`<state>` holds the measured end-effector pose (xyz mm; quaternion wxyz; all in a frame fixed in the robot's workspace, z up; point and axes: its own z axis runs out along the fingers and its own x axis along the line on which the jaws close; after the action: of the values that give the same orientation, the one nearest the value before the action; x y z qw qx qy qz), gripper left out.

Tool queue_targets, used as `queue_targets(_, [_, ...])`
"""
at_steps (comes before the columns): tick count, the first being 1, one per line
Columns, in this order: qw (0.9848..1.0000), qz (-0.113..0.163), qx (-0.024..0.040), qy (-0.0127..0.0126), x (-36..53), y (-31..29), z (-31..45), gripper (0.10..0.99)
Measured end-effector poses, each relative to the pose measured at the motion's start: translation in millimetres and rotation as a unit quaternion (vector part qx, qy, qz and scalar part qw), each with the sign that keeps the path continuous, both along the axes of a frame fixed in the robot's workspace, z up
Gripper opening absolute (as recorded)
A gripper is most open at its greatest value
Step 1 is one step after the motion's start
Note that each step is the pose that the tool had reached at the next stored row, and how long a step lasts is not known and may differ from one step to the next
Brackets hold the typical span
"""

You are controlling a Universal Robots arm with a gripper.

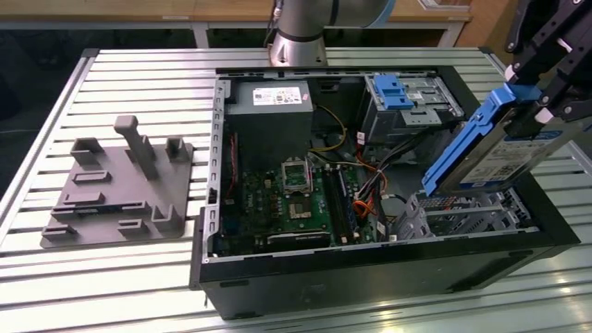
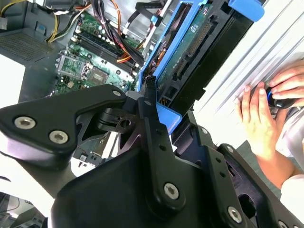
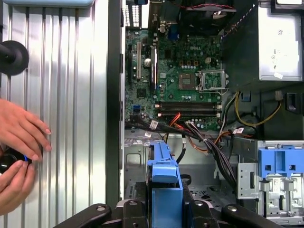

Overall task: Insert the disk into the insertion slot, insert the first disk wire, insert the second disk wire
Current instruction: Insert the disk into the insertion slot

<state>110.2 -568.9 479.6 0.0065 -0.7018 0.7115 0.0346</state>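
Still on step one, I'd say. The gripper (image 1: 545, 104) is clamped on the blue handle end of the disk (image 1: 495, 159), which hangs tilted with its low end just above the insertion slot (image 1: 462, 211) in the open PC case (image 1: 370, 267). Neither wire's in. Seating it probably needs levelling and squaring to the cage.

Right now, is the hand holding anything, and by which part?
Yes: the hand grips the disk by its upper blue handle end, tilted over the insertion slot.
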Motion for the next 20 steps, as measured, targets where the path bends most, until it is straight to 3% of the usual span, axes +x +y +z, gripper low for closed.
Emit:
queue_targets(6, [1.0,0.007,0.0001,0.0,8.8,0.1,-1.3,0.361])
queue_targets(14, [1.0,0.007,0.0002,0.0,8.9,2.0,-3.0,0.361])
queue_targets(20, [1.0,0.01,0.0002,0.0,8.9,2.6,-9.4,0.361])
